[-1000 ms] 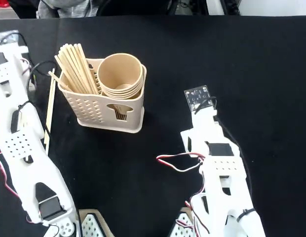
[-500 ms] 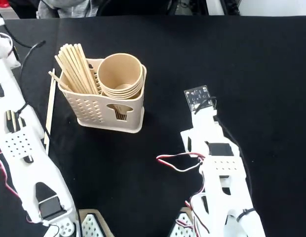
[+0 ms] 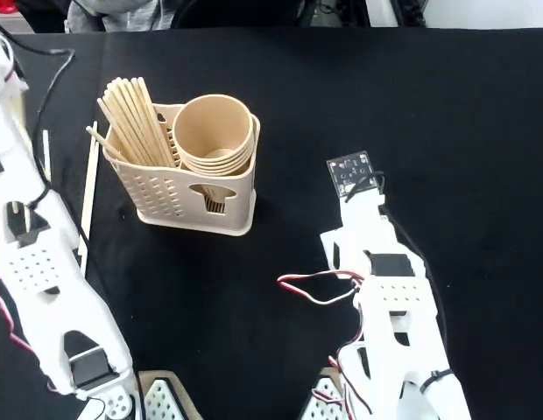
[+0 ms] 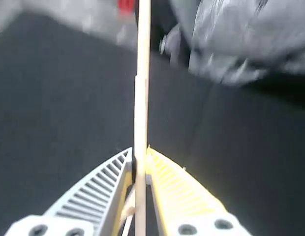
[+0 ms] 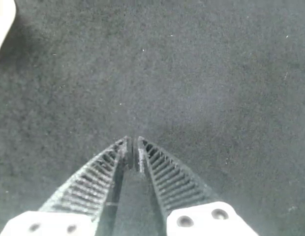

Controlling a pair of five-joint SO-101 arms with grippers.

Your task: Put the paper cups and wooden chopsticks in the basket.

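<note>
Pinching two wooden chopsticks together in my left jaws, which are closed narrow on their shafts, I hold them at the far left of the black worktop (image 3: pixel 359 87), with a long stretch of them sticking out ahead of the tips. I judge them light, stiff and smooth. They need little force but could swivel in a two-point pinch, so a hold nearer their middle should swing less, and I can squeeze firmly without fear of crushing them. Just right of my left arm (image 3: pixel 35 262) a loose chopstick (image 3: pixel 88 201) lies flat on the worktop beside the basket (image 3: pixel 188 197). Thin as it is, I would set the tips down either side of its middle. The basket carries a bundle of chopsticks (image 3: pixel 136 118) standing in its left side and stacked paper cups (image 3: pixel 215 131) in its right. Further right, apart from the basket, my right arm (image 3: pixel 390 289) rests with its right jaws all but shut on nothing, low over bare worktop
</note>
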